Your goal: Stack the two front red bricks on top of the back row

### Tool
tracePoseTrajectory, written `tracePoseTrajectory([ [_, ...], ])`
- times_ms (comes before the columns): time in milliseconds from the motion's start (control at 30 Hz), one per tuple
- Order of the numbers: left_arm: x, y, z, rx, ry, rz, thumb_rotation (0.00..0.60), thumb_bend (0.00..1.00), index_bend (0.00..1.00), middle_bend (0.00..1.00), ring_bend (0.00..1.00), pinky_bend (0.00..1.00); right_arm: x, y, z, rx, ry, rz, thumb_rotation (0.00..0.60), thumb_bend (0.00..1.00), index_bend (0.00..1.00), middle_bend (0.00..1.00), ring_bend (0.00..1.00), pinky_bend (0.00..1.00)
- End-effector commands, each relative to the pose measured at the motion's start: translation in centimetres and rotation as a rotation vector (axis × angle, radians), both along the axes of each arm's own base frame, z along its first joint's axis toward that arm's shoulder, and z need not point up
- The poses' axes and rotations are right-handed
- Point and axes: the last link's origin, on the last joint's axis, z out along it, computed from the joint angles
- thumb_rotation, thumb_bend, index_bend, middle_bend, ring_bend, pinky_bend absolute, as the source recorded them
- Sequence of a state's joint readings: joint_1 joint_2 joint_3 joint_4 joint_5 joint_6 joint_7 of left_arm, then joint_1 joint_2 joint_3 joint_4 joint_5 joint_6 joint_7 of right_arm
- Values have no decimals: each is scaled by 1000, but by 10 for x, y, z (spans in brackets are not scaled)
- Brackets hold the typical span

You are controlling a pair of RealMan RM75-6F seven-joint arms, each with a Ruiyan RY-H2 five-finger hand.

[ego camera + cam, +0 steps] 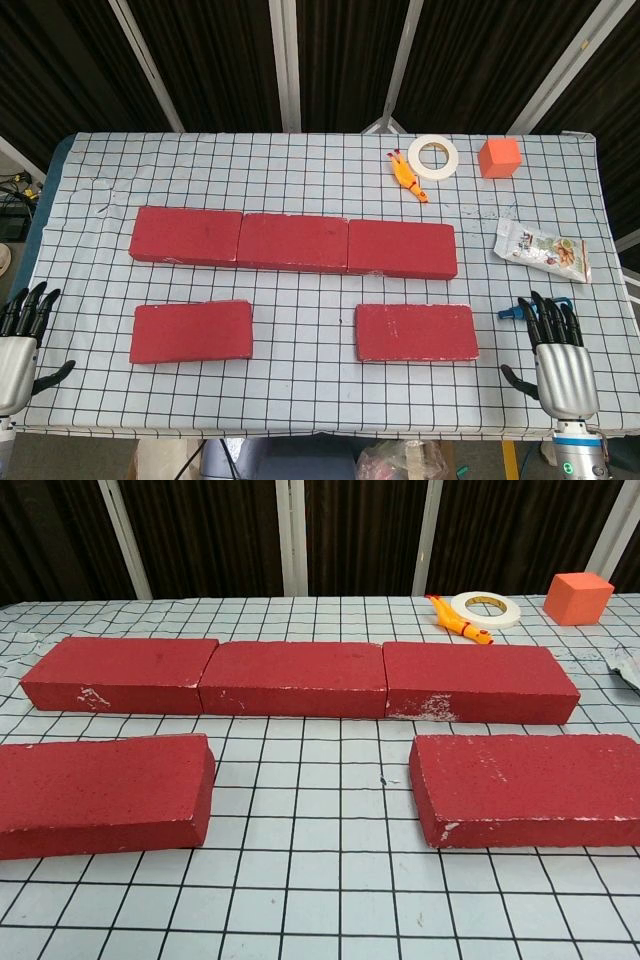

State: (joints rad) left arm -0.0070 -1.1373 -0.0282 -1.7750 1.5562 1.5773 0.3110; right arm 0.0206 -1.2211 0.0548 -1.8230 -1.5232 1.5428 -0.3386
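Observation:
Three red bricks lie end to end as the back row (292, 242) (298, 678) across the checked cloth. In front of it lie two separate red bricks: the front left brick (191, 331) (100, 794) and the front right brick (416, 332) (528, 788). My left hand (20, 342) rests at the table's left front corner, fingers apart and holding nothing. My right hand (558, 358) sits at the right front corner, fingers spread and empty, to the right of the front right brick. The chest view shows neither hand.
At the back right sit a roll of white tape (434, 157) (486, 607), a yellow rubber chicken (405, 176) (459, 621) and an orange cube (500, 158) (578, 597). A snack packet (542, 250) lies right of the back row. A small blue object (512, 313) lies by my right hand.

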Motion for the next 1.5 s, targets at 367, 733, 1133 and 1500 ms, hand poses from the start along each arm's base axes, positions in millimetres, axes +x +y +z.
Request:
tracePoseTrajectory([
  [367, 3, -1, -2, -7, -4, -22, 600, 0, 43, 0, 0, 125, 2, 3, -5, 23, 9, -3, 600, 186, 83, 0, 0, 0],
  [733, 0, -5, 3, -9, -22, 10, 600, 0, 44, 0, 0, 129, 9, 4, -26, 208, -24, -26, 600, 185, 83, 0, 0, 0],
  [1133, -3, -2, 7, 13, -29, 35, 600, 0, 41, 0, 0, 129, 58, -28, -23, 463, 20, -100, 600, 186, 35, 0, 0, 0],
  [1500, -7, -2, 13, 34, -43, 66, 600, 0, 38, 0, 0, 133, 89, -73, -53, 496, 72, -150, 600, 185, 35, 0, 0, 0],
])
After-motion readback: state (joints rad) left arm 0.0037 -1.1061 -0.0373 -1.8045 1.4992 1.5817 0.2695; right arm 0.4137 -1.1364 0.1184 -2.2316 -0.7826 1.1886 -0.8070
